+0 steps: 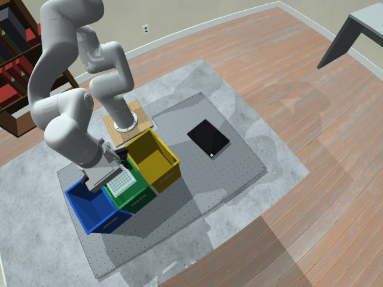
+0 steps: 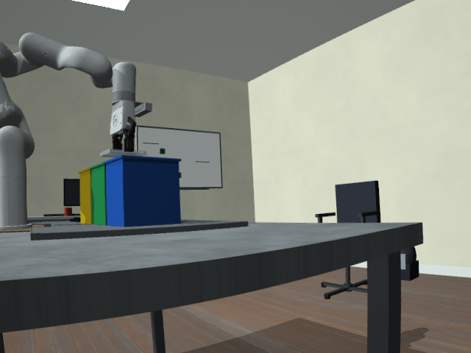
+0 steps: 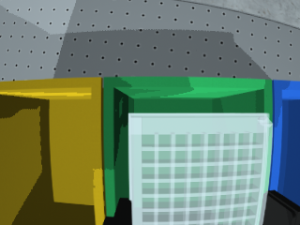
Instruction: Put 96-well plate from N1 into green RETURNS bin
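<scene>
Pincer (image 1: 122,160) clamps the 96-well plate (image 1: 121,182), held level over the green RETURNS bin (image 1: 140,197) between yellow bin (image 1: 167,179) and blue bin (image 1: 102,220); plate nest N1 (image 1: 207,137) vacant.
Exterior view: plate just above the rims.
Wrist view: plate leans toward blue; judged transport done, release follows after centring

the grey table (image 1: 27,222) carries a perforated plate (image 1: 197,185), which holds the blue bin (image 1: 93,213), green bin (image 1: 140,197), yellow bin (image 1: 160,173) and black nest (image 1: 207,137).
</scene>
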Controlling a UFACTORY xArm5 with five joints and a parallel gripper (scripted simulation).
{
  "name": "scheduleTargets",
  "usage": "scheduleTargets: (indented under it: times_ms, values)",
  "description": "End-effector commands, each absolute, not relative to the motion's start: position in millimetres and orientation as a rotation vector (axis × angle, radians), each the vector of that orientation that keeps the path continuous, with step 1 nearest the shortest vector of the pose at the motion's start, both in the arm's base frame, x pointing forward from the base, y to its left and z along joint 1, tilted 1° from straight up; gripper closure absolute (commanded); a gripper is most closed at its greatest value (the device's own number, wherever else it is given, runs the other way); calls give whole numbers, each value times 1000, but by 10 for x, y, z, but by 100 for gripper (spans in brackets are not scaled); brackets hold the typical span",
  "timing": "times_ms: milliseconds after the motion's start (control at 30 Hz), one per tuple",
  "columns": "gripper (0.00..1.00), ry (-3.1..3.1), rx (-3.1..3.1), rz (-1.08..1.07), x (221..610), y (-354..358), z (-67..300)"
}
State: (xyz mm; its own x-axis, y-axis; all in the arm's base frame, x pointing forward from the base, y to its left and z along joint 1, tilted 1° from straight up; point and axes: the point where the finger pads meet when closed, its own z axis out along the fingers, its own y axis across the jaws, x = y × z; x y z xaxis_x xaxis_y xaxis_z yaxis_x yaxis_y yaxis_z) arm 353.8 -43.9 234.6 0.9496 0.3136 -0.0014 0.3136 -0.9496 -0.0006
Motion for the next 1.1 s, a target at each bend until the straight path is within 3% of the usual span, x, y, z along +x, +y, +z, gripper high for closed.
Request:
scheduleTargets:
  times_ms: [0, 1067]
  values:
    - [100, -499, -3102, -4, 3549, -441, 2290]
    - [100, -499, -3102, -4, 3548, -441, 2257]
